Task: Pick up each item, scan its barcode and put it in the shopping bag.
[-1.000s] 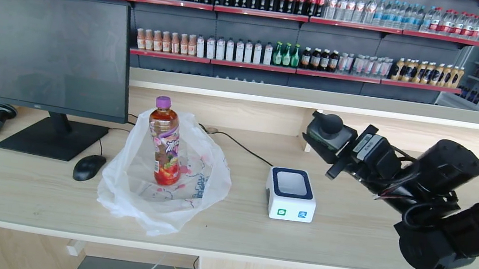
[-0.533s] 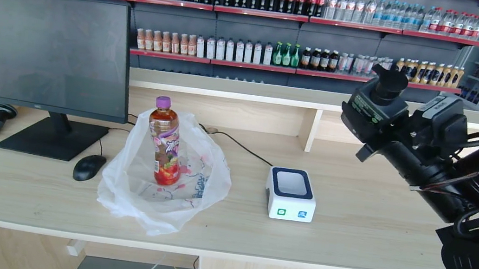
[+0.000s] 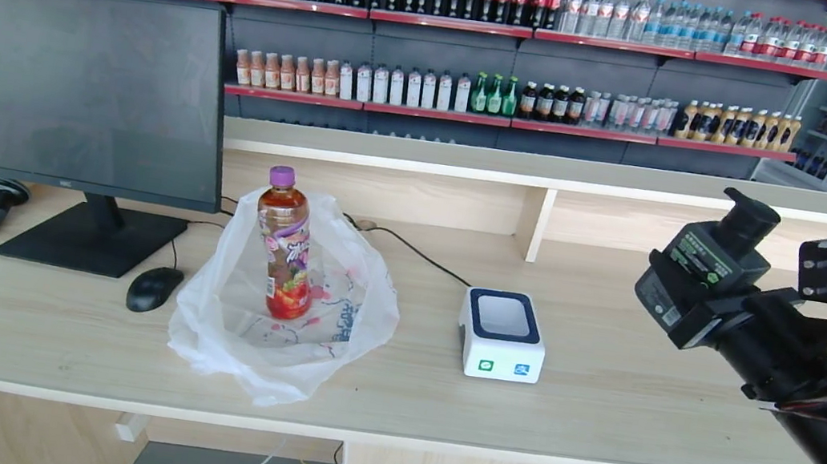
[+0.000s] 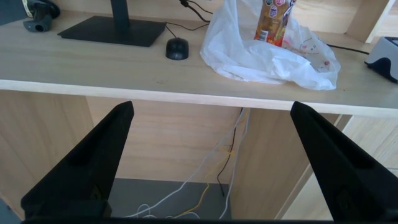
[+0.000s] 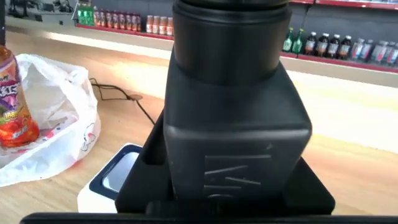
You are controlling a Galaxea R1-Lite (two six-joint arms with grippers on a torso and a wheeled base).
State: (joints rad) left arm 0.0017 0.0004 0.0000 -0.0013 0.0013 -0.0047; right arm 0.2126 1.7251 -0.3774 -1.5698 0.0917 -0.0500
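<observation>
My right gripper (image 3: pixel 701 317) is clamped on one black bottle (image 3: pixel 699 272), held in the air above the right end of the counter (image 3: pixel 600 404), well apart from the one white barcode scanner (image 3: pixel 502 335). One purple-capped tea bottle (image 3: pixel 284 246) stands upright inside the one shopping bag (image 3: pixel 336 318). My left gripper (image 4: pixel 211 109) hangs below the counter edge, fingers spread wide, grasping nothing; its wrist view adds loose cables (image 4: pixel 217 180) under the counter.

Matt black plastic bottle (image 3: pixel 701 274), filmy shopping bag (image 3: pixel 363 314), wood-grain counter (image 3: pixel 632 404).
</observation>
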